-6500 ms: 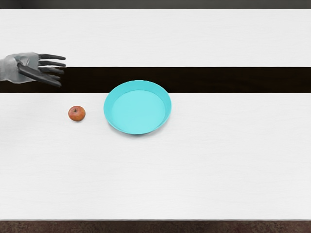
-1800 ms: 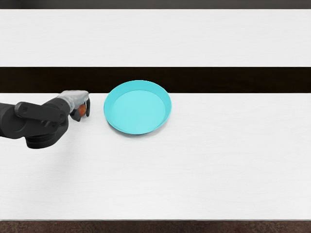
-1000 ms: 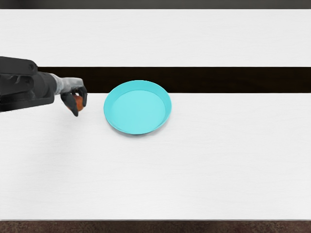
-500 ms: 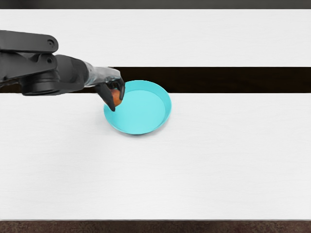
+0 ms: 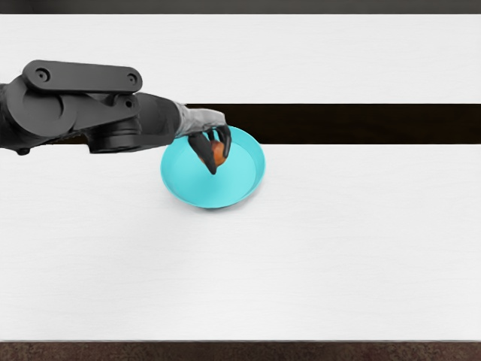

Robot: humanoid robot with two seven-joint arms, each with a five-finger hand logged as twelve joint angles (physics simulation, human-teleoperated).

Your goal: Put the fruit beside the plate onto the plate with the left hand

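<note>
Well, the biggest thing is the white table, and it runs off the picture on both sides. A dark strip goes across it, and my arm and the plate hide part of that strip.

My left arm comes in from the left edge, big and dark grey. Its far end is cut off there, so I cannot see the shoulder. The arm also covers a bit of the table under it.

Next is the blue-green plate, round with a raised rim. It sits on the table near the middle, and its back edge reaches over the dark strip. My hand hides part of its upper left rim.

My left hand hangs over the inside of the plate, toward the upper left. Its dark fingers curl down around the fruit and grip it.

The fruit is small, round and orange-red. I see only a little patch of it between the fingers, and the rest is hidden. I cannot tell if it touches the plate's floor or is a bit above it. I cannot tell what kind of fruit it is either.

I count one table, one dark strip, one arm, one plate, one hand and one fruit.
</note>
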